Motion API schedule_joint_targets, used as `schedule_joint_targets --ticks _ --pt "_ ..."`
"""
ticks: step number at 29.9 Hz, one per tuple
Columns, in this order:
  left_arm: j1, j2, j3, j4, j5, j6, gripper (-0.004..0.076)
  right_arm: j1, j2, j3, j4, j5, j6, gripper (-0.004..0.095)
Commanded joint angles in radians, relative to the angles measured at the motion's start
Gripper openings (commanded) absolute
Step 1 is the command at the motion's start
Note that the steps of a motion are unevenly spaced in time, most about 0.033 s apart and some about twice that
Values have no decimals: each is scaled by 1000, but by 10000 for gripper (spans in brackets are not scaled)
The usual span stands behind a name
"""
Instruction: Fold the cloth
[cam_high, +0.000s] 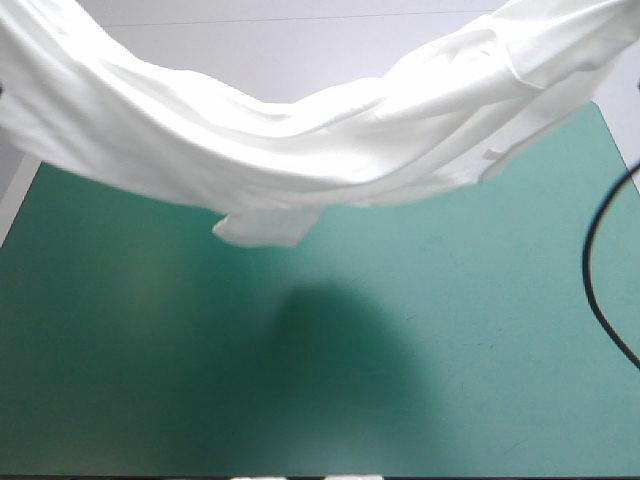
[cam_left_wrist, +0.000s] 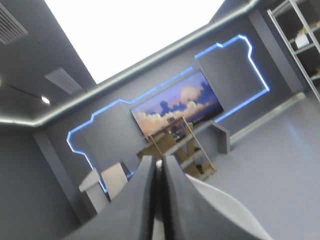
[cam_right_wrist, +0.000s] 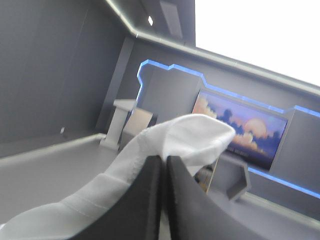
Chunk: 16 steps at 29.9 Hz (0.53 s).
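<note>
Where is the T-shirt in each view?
High view: the T-shirt hangs as a sagging band above the table.
Left wrist view: T-shirt beside the left tool, pinched in it.
Right wrist view: T-shirt bulges ahead of the right tool, pinched.
Shared landmark: the T-shirt's raised ends, one per tool.
</note>
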Motion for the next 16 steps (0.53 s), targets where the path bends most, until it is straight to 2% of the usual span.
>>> schedule_joint_targets --ticks 1,6,10,16 --pt "1 -35 -58 -1 -71 -11 19 1 -45 -84 9 -81 -22 -13" --pt "1 -35 -101 -1 -46 -6 19 1 -71 -133 9 -29 -22 -13" --pt "1 1 -101 -1 38 -12 19 1 -74 -102 9 25 -22 -13" --pt "1 97 -19 -1 139 -59 19 1 -74 81 9 80 -13 -13"
